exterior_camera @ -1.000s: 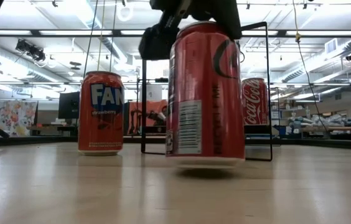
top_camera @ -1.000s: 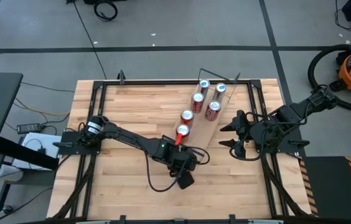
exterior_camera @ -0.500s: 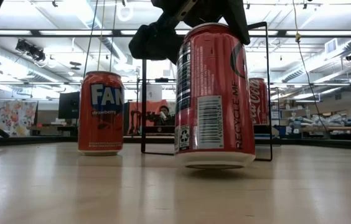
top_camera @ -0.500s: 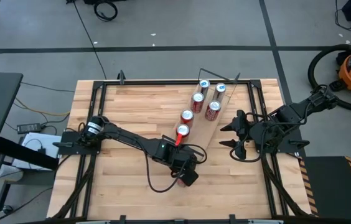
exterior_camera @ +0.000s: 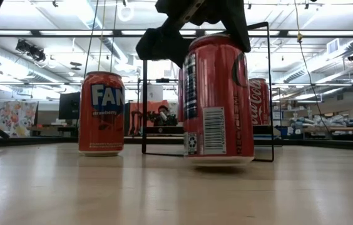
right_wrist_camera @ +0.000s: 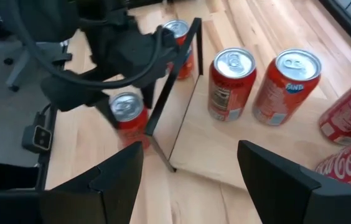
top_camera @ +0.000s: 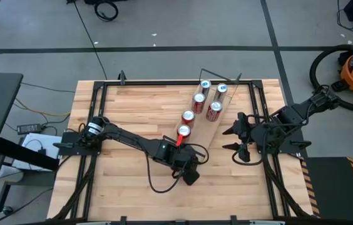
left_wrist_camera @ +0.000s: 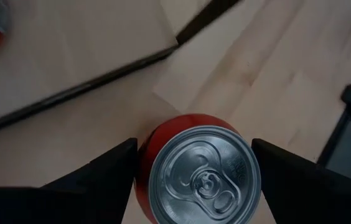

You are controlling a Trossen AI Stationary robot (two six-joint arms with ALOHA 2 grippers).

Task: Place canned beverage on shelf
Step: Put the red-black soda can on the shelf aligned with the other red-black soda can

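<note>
My left gripper [top_camera: 189, 175] is near the table's front middle, shut on a red can [exterior_camera: 217, 100], whose silver top [left_wrist_camera: 203, 171] shows in the left wrist view. The shelf [top_camera: 209, 128], a light-wood board with a thin black wire frame [exterior_camera: 270, 94], lies slanting on the table just beyond it. Several cans stand upright on it, among them a Fanta can [exterior_camera: 101, 112]. My right gripper [top_camera: 238, 140] is open and empty at the shelf's right side; its wrist view shows the shelf [right_wrist_camera: 225, 146] and the held can [right_wrist_camera: 129, 118]. My left gripper pinches the red can by two opposite sides of its wall [left_wrist_camera: 143, 163], just below the top rim, between its two fingers [left_wrist_camera: 110, 171]. The fingers come from above, pointing down. The can hangs upright, its bottom [exterior_camera: 217, 161] just above the tabletop.
The black table frame [top_camera: 101, 87] runs around the wooden top. Bare tabletop [top_camera: 133, 106] lies to the left of the shelf and in front of it. The wire frame's upright rods [exterior_camera: 144, 106] stand at the shelf's near end, close to the held can.
My left gripper has turned the red can about its upright axis: the barcode has swung from the can's left side toward its middle in the low view. The can dipped and tilted about half a second ago and now hangs upright again.
</note>
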